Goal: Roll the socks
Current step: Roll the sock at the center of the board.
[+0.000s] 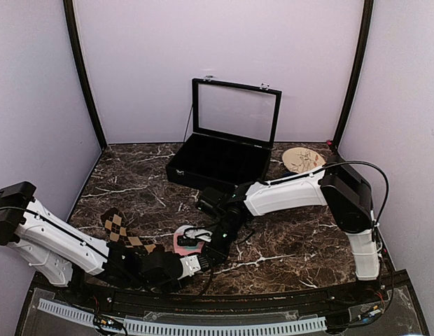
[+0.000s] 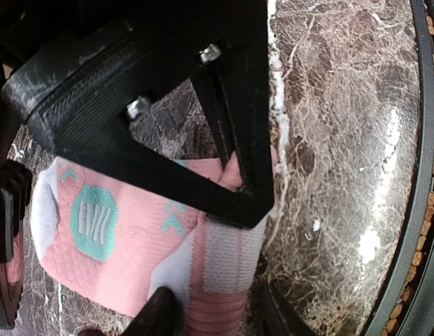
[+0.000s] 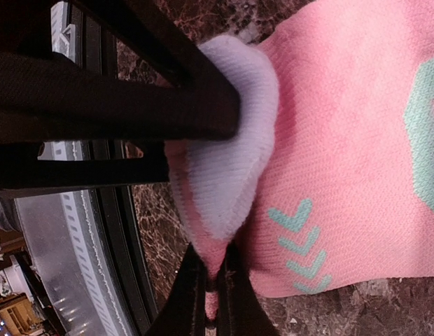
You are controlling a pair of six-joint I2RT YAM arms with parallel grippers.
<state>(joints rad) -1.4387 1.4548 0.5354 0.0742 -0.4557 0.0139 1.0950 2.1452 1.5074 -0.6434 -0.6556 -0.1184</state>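
Right wrist: R gripper (image 1: 218, 241) jaws together, clamped on a fold of the pink sock (image 3: 343, 140) at its white patch. L gripper (image 1: 197, 263) jaws apart, straddling same sock, one finger (image 2: 248, 189) on white ribbed end. Brown argyle sock (image 1: 122, 231) flat, well off both jaws, partly under L arm (image 1: 56, 238). Dark marble desk (image 1: 294, 238); open black case (image 1: 217, 164) far beyond jaws; lilac walls (image 1: 287, 63).
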